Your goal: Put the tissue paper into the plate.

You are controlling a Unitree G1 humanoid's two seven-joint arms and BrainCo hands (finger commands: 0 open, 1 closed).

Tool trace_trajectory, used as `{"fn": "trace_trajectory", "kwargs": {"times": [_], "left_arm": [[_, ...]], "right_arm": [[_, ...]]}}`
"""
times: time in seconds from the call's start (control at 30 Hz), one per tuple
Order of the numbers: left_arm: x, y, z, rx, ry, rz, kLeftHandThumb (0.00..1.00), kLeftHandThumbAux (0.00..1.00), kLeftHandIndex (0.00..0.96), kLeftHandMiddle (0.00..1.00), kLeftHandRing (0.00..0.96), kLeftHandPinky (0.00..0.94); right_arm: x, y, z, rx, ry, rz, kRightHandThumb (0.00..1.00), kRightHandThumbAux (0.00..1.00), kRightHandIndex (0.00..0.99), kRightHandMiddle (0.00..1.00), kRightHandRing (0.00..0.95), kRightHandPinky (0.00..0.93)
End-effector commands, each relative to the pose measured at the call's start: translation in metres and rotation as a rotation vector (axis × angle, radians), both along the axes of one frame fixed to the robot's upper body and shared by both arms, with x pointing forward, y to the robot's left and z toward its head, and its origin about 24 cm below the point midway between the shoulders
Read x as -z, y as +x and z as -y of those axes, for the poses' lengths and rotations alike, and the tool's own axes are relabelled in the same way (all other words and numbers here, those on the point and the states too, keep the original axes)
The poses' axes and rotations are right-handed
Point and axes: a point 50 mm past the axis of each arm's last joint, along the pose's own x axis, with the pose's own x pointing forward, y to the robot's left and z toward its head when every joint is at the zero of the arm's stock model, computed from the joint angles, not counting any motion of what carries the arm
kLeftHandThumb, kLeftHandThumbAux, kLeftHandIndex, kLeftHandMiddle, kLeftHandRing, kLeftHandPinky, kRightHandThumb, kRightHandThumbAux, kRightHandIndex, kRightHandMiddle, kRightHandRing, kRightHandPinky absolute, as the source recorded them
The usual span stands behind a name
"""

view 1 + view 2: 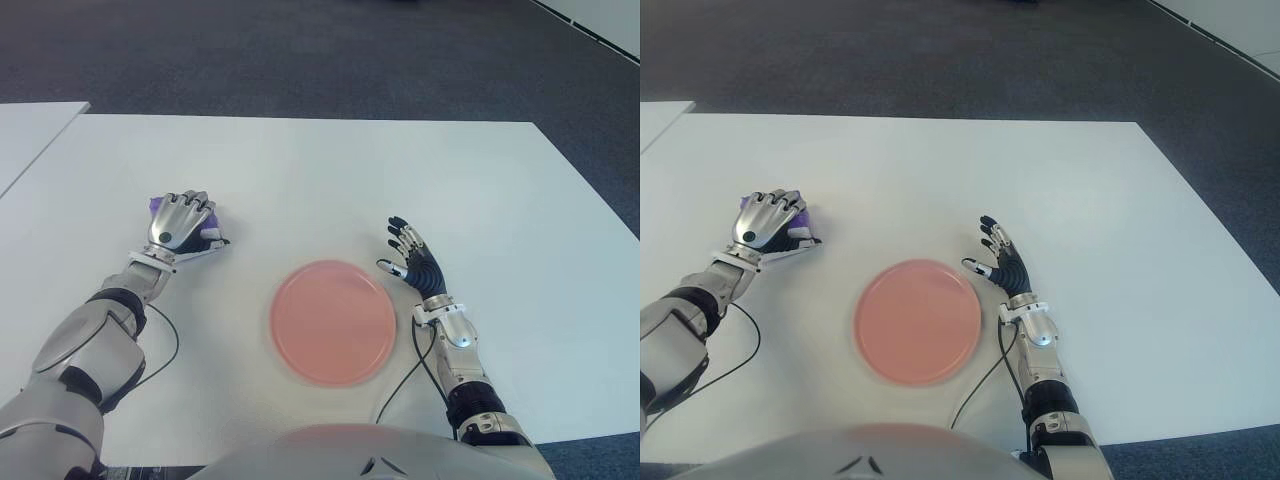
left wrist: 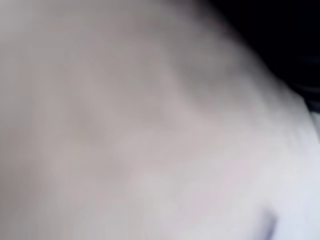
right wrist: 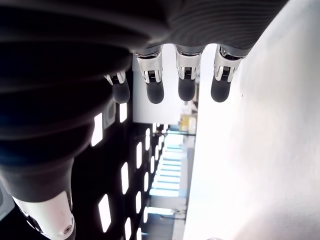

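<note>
Left hand [image 1: 180,228] at desk [image 1: 330,180] left side, fingers curled down over purple tissue paper [image 1: 212,222], seems gripping it. Pink plate [image 1: 333,321] lies at about 4 o'clock from this hand, near. Right hand [image 1: 412,256] spread open, empty, just beside plate at 2 o'clock.

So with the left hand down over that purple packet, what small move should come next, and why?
Probably a short lift. The left hand is curled over the purple tissue packet on the white table, left of the pink plate, which holds nothing. Whether the grasp is firm cannot be told, so raise it slightly before carrying it to the plate. The right hand shows open beside the plate's right rim.
</note>
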Motion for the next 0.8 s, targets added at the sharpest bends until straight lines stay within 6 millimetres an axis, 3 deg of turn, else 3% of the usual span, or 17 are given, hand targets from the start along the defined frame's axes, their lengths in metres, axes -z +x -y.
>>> {"fn": "trace_trajectory", "kwargs": {"times": [0.03,0.57,0.67,0.8], "left_arm": [[-0.015,0.010,0.006,0.011,-0.084,0.109,1.000,0.628,0.692,0.454,0.505,0.740],[-0.036,0.018,0.012,0.056,-0.238,0.269,1.000,0.627,0.707,0.466,0.498,0.757],[-0.036,0.017,0.014,0.065,-0.241,0.274,0.973,0.622,0.727,0.488,0.701,0.783],[-0.036,0.018,0.013,0.067,-0.236,0.272,0.963,0.620,0.736,0.496,0.772,0.782]], "right_arm": [[0.044,-0.037,0.005,0.022,-0.016,-0.222,0.000,0.728,0.018,0.000,0.000,0.000],[0.046,-0.034,0.003,0.016,-0.010,-0.231,0.000,0.735,0.019,0.000,0.000,0.000],[0.046,-0.033,0.003,0.015,-0.008,-0.230,0.000,0.742,0.021,0.000,0.000,0.000],[0.046,-0.033,0.002,0.013,-0.009,-0.231,0.000,0.748,0.021,0.000,0.000,0.000]]}}
